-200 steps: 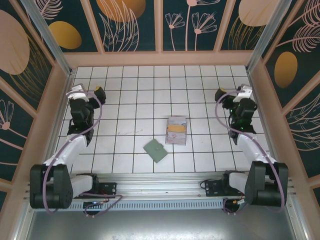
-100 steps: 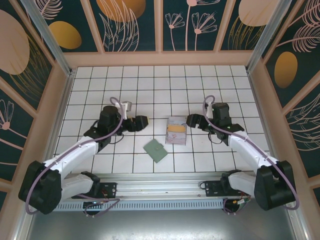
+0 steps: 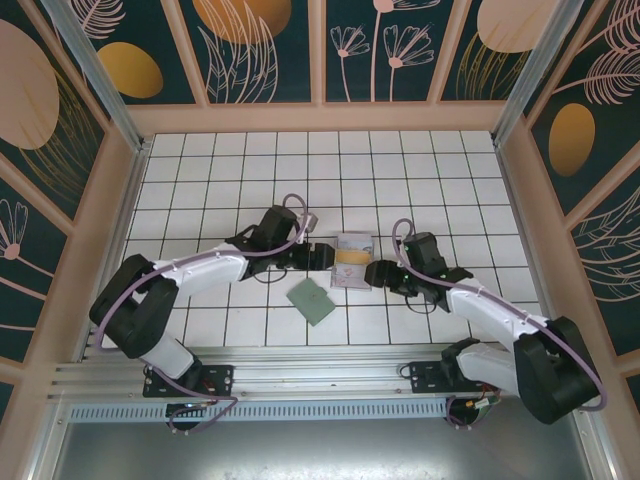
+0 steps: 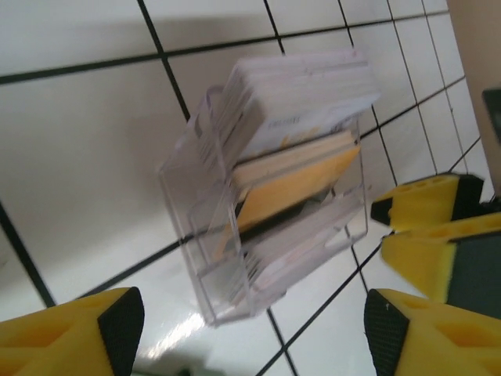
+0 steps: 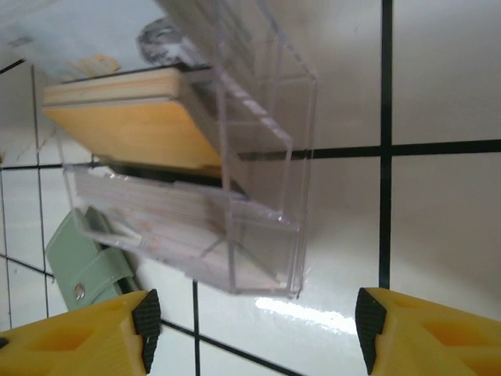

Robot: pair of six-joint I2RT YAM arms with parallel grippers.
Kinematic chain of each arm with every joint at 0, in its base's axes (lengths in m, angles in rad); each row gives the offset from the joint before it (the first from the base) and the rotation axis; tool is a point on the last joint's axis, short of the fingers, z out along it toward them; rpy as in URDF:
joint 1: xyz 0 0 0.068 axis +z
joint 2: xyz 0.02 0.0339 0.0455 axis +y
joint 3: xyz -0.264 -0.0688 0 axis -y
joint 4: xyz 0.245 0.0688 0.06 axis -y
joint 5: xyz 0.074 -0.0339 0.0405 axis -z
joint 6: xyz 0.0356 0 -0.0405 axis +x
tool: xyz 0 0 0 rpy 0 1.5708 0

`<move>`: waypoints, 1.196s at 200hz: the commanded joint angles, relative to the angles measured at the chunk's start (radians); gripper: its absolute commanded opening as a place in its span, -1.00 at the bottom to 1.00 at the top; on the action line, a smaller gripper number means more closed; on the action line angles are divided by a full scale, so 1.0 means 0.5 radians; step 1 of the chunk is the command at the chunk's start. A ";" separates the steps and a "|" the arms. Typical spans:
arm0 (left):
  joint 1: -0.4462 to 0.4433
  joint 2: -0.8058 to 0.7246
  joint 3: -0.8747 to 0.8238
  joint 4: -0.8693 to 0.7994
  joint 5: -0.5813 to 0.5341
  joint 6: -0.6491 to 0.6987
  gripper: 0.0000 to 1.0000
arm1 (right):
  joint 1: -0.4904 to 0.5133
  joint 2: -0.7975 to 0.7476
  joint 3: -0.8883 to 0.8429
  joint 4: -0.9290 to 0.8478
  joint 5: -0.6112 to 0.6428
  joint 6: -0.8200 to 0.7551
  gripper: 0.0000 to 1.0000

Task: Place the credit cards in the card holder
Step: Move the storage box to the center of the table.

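**Both arms now at the cards**

Both arms have swung in from the outer sides of the table. The left gripper [image 3: 318, 256] and the right gripper [image 3: 378, 272] now face each other with the cards [image 3: 352, 258] between them. Each gripper has its fingers apart and nothing clamped. In both wrist views the cards are just ahead of the yellow fingertips and do not touch them.

The cards stand in stacks inside a clear tray [image 4: 211, 258] of hard, glossy plastic with thin walls. Most are pale grey-white, and one stack is yellow-orange [image 5: 133, 117]. They look thin, stiff, light and slippery, so I think a single card is best pinched by its free edge where it rises out of the tray. The tray also looks light and may slide on the smooth tiles when it is pushed. One gripper could steady it.

The wallet [image 3: 311, 300] lies closed and flat, near the left fingers and apart from the tray. It is sage green and looks soft, with a small snap button [image 5: 79, 291].
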 commanded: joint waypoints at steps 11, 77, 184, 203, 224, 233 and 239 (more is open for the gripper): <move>-0.013 0.177 0.138 -0.037 0.015 0.030 0.36 | 0.020 0.160 0.043 0.188 0.061 0.030 0.26; -0.033 0.398 0.182 0.061 0.047 -0.037 -0.10 | 0.037 0.400 0.174 0.303 0.060 0.006 -0.03; 0.065 0.787 0.809 -0.159 -0.399 -0.035 -0.14 | 0.011 1.057 0.664 0.493 0.032 -0.124 -0.04; 0.111 0.797 0.820 -0.088 -0.358 -0.056 -0.14 | -0.013 1.149 0.761 0.474 0.022 -0.153 -0.04; 0.137 0.830 0.879 -0.101 -0.346 -0.037 -0.14 | -0.053 1.215 0.829 0.494 0.006 -0.166 -0.04; 0.147 0.843 0.892 -0.096 -0.349 -0.029 -0.14 | -0.071 1.247 0.863 0.495 -0.016 -0.176 -0.04; 0.158 0.851 0.899 -0.091 -0.345 -0.027 -0.14 | -0.083 1.267 0.885 0.494 -0.020 -0.185 -0.05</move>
